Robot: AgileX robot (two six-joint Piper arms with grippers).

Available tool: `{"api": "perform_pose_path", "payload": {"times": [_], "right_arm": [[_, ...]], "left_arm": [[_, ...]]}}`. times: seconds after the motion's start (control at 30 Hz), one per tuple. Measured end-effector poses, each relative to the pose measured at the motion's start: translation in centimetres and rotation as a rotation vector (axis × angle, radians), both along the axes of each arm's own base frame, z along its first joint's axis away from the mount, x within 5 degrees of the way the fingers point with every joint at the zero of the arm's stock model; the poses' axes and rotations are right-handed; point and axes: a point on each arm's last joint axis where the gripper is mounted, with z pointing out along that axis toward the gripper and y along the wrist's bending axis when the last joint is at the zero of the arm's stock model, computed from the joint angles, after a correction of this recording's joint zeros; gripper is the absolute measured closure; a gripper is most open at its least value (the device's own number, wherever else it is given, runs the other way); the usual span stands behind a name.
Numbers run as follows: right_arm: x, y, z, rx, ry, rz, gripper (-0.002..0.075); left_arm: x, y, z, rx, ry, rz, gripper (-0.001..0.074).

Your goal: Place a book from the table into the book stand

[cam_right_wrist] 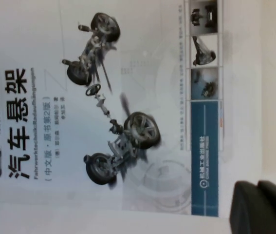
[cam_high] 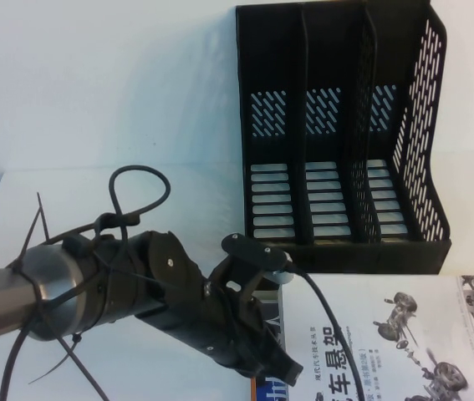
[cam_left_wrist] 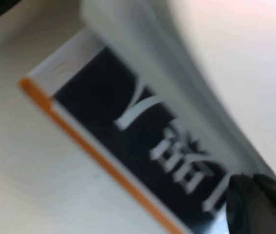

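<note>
The book (cam_high: 387, 334) lies flat on the table (cam_high: 94, 109) near the empty stand (cam_high: 341, 125) (still ungrasped), left pincer (cam_high: 282, 368) low at its left edge, fingers unreadable, right pincer (cam_right_wrist: 262, 207) closed above, needing opening.

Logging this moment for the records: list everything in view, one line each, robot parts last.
book stand: one, black, three compartments, all holding nothing, far right of table.
book: one, white cover, black characters, lying flat near the stand's front.
second book: one, dark with orange edge, beneath the white book.
table: one, white.
left gripper: black, low at the white book's left edge.
right gripper: black, shut, above the white book's cover.
</note>
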Motion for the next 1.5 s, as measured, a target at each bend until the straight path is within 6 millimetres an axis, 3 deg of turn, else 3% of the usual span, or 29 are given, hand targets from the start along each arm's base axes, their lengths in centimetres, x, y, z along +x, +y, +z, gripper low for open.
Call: {"api": "perform_pose_path", "payload": {"times": [0.13,0.27,0.47,0.6,0.73,1.03,1.27,1.5], "right_arm": [[2.6,0.1,-0.7,-0.029,0.089,0.071,0.0663],[4.5,-0.3,-2.3,-0.085,0.136,0.089,0.0602],[5.5,-2.4,-2.5,-0.142,0.084,-0.005,0.0589],[5.7,-4.4,-2.3,-0.044,0.046,-0.071,0.0643],[6.5,-5.7,-3.0,0.143,0.021,-0.022,0.0711],[8.8,-10.0,-7.5,0.561,0.005,0.018,0.0727],[10.1,-11.0,-9.4,0.535,-0.177,0.211,0.0728],[11.1,-11.8,-11.4,0.588,-0.104,0.187,0.0723]], "left_arm": [[0.1,0.6,-0.3,0.073,-0.013,0.009,0.0738],[0.1,1.4,0.5,0.127,-0.045,0.044,0.0738],[-0.4,3.3,4.5,0.182,-0.19,0.103,0.0738],[-1.2,4.8,7.4,0.191,-0.268,0.155,0.0738],[-2.8,6.2,10.4,0.165,-0.337,0.177,0.0738],[-7.3,9.8,15.3,0.136,-0.408,0.189,0.0738],[-11.0,12.5,18.0,0.075,-0.449,0.204,0.0738],[-12.7,13.7,18.3,0.089,-0.419,0.205,0.0738]]}}
